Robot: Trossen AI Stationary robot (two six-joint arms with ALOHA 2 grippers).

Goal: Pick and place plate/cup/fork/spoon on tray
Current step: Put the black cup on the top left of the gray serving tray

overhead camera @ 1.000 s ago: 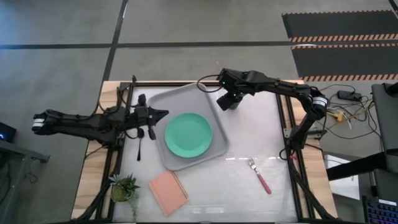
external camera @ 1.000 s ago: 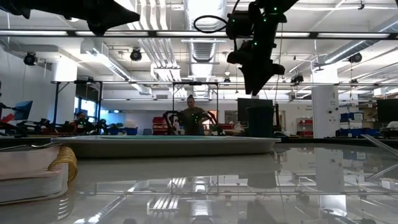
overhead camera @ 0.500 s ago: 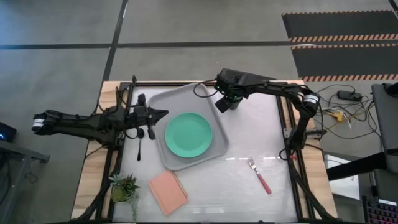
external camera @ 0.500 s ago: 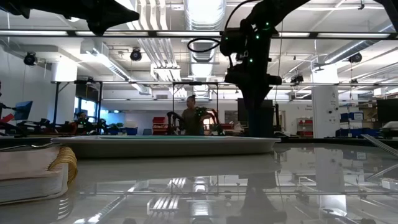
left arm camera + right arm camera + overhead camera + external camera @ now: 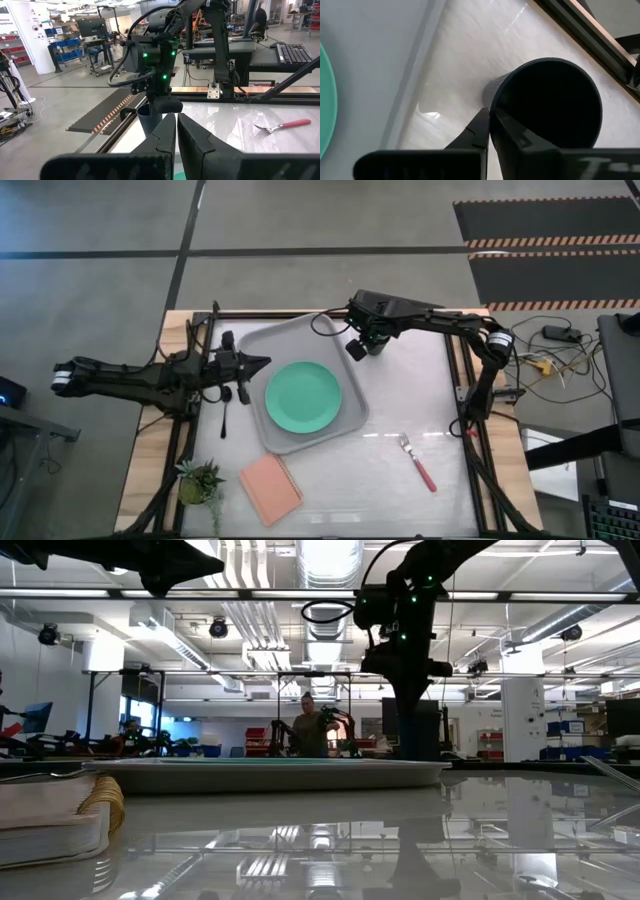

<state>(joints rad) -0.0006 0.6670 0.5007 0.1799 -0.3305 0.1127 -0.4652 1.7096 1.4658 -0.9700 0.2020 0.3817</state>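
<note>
Beside the tray (image 5: 262,342), right tool (image 5: 491,131) pinches the cup's (image 5: 547,102) rim.

We see the right gripper (image 5: 408,712) down over the cup (image 5: 413,730), just past the tray (image 5: 265,774); pad (image 5: 55,820) near left.

Right gripper (image 5: 357,348) at tray's (image 5: 262,342) far right corner, fingers pinching cup (image 5: 547,107) wall; cup stands on table just outside tray rim, blocking that corner.
Plate (image 5: 303,396) fills tray centre; bare tray floor along far edge and near left gripper (image 5: 262,362).
Left gripper hovers at tray's left rim, fingers closed.
Spoon (image 5: 226,412) on table's left strip, beside left arm.
Fork (image 5: 418,462) lies near table's front right, open surface around it.
Pink pad (image 5: 270,488) and plant (image 5: 199,480) occupy front left.
</note>
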